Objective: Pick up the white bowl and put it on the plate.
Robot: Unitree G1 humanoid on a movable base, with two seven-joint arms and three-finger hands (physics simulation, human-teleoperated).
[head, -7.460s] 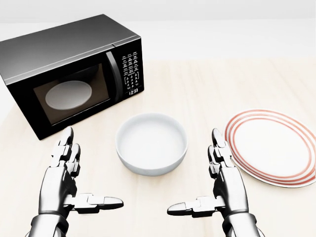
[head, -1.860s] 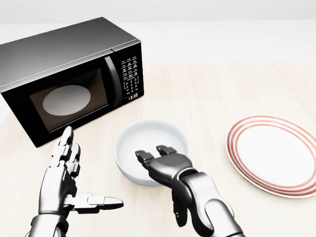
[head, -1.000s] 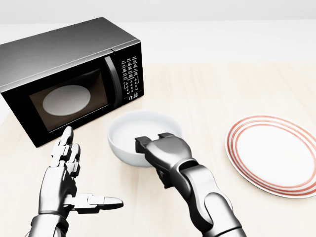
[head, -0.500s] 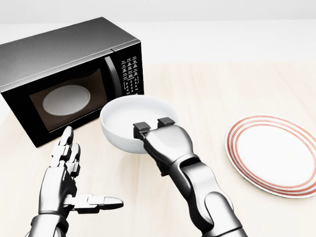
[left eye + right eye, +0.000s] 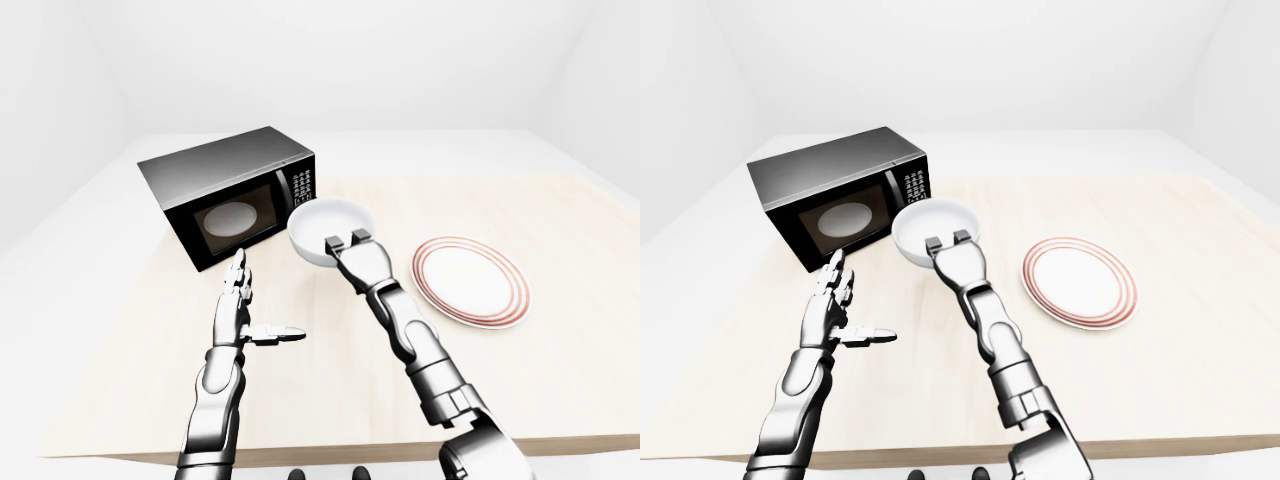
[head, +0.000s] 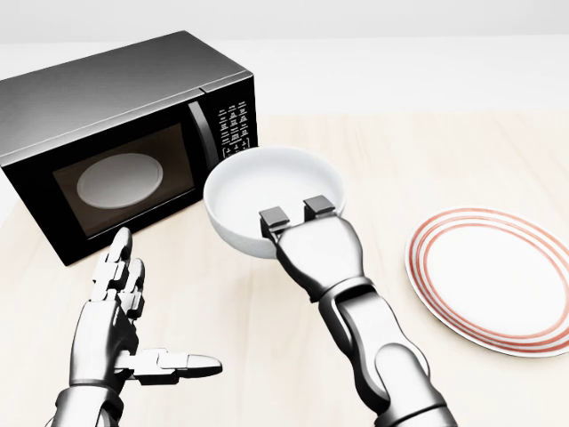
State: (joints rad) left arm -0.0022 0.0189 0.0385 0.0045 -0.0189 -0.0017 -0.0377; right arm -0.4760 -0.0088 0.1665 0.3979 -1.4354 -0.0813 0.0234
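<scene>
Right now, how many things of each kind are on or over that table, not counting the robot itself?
Black box-shaped microwave oven: 1
Round white bowl, held up by the right robot hand: 1
White plate with red rings: 1
Total: 3

A black microwave (image 6: pixel 124 142) with its door shut is seen at the upper left of the head view, set on a pale wooden table (image 6: pixel 427 151).
</scene>
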